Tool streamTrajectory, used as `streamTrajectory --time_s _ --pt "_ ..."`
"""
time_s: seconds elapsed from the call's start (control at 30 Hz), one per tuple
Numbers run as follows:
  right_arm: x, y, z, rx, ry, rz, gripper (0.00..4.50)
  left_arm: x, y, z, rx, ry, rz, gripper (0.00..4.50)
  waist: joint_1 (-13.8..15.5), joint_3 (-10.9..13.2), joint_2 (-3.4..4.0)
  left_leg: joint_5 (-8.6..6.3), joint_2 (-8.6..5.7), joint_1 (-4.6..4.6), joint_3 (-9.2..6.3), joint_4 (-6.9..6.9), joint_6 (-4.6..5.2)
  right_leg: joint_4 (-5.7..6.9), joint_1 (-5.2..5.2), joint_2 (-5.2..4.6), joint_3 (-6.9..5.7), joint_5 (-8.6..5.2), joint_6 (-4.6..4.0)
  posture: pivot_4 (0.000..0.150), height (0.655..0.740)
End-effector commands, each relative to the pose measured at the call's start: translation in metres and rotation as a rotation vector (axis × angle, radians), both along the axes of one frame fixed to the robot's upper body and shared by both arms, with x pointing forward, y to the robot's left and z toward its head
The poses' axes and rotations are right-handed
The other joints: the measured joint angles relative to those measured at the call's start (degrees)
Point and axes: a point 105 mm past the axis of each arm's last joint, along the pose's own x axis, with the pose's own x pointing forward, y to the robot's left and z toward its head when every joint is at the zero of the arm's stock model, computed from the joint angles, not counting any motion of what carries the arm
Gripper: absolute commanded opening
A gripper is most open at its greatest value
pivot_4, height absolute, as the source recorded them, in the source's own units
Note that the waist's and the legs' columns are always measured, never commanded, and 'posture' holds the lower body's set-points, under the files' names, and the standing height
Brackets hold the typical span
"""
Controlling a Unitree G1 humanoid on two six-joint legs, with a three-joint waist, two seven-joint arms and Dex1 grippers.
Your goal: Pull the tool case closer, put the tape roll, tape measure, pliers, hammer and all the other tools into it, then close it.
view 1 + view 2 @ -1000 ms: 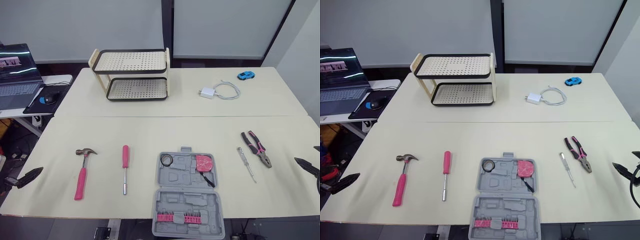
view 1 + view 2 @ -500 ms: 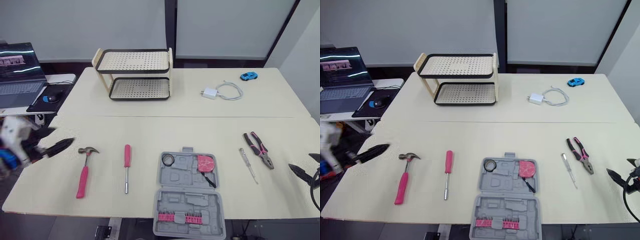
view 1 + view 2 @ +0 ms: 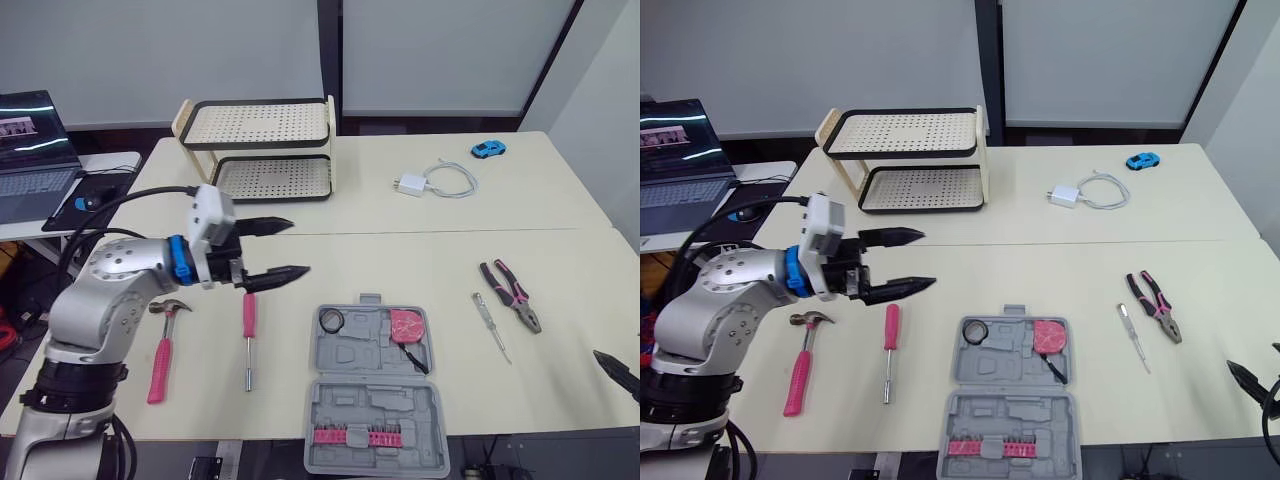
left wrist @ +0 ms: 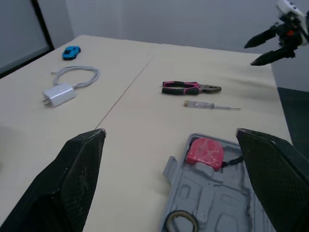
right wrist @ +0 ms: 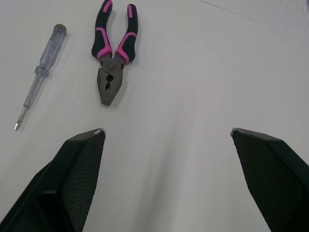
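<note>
left gripper [image 3: 298, 247]: fingers apart | risk: grey plastic tool case [image 3: 377, 390], at table [image 3: 270, 410] front edge, may tip off if pulled

Bright, even light from above; the table [image 3: 400, 260] is evenly lit, with soft shadows beneath the rack [image 3: 260, 122].

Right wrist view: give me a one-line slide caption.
Open right gripper hovering over the table, with pink-handled pliers and a clear-handled screwdriver lying side by side ahead.
</note>
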Motion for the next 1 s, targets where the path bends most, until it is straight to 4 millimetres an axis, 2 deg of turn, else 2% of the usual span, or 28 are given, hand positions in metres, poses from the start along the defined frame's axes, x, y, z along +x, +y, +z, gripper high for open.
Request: streamTrajectory --time_s 0.03,0.37,0.5,0.7,1.0 --pt "-0.002 0.003 0.013 0.015 -0.031 0.008 4.46 -0.014 -0.019 0.007 0.0 -0.039 -0.109 4.5 0.0 0.0 0.0 -0.02 0.0 0.0 0.02 0.01 0.03 0.0 0.0 0.0 0.02 0.0 0.0 0.15 0.74" --pt "0.0 0.009 0.012 0.017 -0.019 0.034 4.46 -0.02 -0.031 0.003 0.005 -0.071 -0.165 4.5 0.1 0.0 -0.01 -0.05 0.01 0.02 0.14 0.01 0.09 -0.02 -0.01 0.0 0.1 0.0 0.0 0.15 0.74" --pt "0.01 0.014 0.008 0.008 -0.011 0.075 4.46 -0.021 -0.034 0.002 0.001 -0.086 -0.165 4.5 0.1 0.0 -0.02 -0.05 0.01 0.03 0.17 0.01 0.09 -0.03 -0.01 0.0 0.12 0.0 0.0 0.15 0.74" --pt "0.036 0.021 0.006 0.007 -0.038 0.122 4.46 -0.021 -0.039 0.001 -0.005 -0.108 -0.163 4.5 0.1 0.0 -0.02 -0.03 0.02 0.04 0.27 0.03 0.06 -0.03 -0.01 0.0 0.17 0.0 0.01 0.15 0.74" --pt "0.049 0.03 0.002 0.024 -0.034 0.176 4.46 -0.021 -0.037 -0.006 0.01 -0.113 -0.135 4.5 0.2 0.0 -0.03 0.03 0.02 0.03 0.37 0.04 -0.05 -0.05 -0.02 -0.01 0.25 0.01 0.02 0.15 0.74"
